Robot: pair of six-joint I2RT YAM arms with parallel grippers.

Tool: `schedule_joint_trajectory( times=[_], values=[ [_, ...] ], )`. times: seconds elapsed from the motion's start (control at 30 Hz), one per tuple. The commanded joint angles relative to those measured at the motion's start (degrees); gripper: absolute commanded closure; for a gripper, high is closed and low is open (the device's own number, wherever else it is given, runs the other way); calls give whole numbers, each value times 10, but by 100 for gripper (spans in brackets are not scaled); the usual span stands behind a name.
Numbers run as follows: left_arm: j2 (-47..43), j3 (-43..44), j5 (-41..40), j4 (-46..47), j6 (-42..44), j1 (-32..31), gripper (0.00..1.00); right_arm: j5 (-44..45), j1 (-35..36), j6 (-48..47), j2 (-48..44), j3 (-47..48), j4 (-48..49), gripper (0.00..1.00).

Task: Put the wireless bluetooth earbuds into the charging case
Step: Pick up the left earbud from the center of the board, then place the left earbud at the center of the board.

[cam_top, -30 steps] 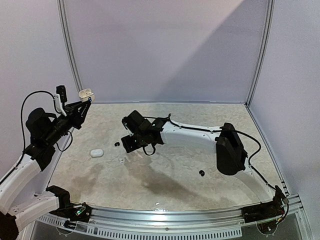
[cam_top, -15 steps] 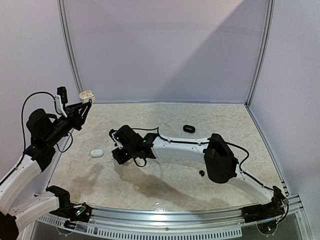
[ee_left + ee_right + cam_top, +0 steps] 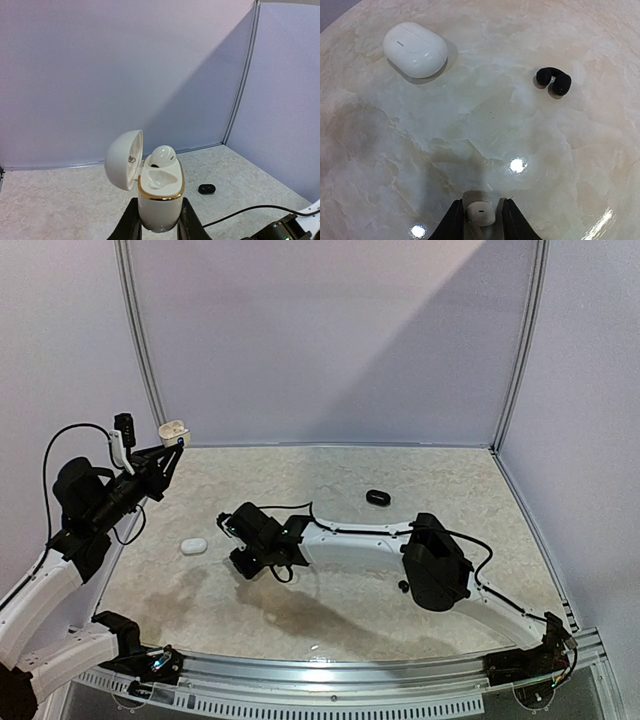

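We are looking at a beige, marbled tabletop with a glossy sheen, walled by pale lilac panels. The right arm is stretching across it toward 9 o'clock. A second ago it was sitting farther back near the middle, and it has since swung nearer and lower, uncovering the black case, a smooth oval pebble lying at 1 o'clock. The left arm is keeping its pose, with the left tool raised at 10 o'clock and clamping the open charging case. This case is a glossy white egg shape with a gold rim, its domed lid hinged aside. A seated white earbud, rounded and shiny, is standing in the far socket, and the nearer socket is showing its moulded hollow.

Seen from above, a closed white case, smooth and pebble-shaped, is lying flat at 9 o'clock of the right tool. That tool is standing narrow around a loose white earbud resting on the tabletop, and we cannot tell whether it is gripping. A black earbud, C-shaped with two bulbs, is lying well apart at 1 o'clock in the wrist view.
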Motion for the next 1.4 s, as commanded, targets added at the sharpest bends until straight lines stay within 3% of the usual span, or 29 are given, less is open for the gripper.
schedule_joint_trajectory(
  times=[0.0, 0.4, 0.53, 0.8, 1.1, 1.23, 1.37],
  values=[
    [3, -10, 5, 1, 2, 6, 100, 17, 11, -13, 11, 9, -40, 76],
    [9, -9, 11, 4, 5, 6, 100, 10, 2, -4, -27, -16, -32, 91],
    [12, -11, 23, 10, 13, 6, 100, -4, -13, 49, -88, -88, 19, 97],
    [17, -14, 47, 19, 20, 6, 100, -2, -37, 105, -185, -215, 67, 98],
    [18, -19, 60, 27, 19, 5, 100, 125, -43, 246, -331, -398, -96, 97],
    [26, -22, 72, 43, 15, 4, 100, 152, -44, 372, -408, -522, -93, 96],
    [43, -24, 124, 55, 16, 0, 100, 154, -46, 427, -438, -570, -124, 95]
  ],
)
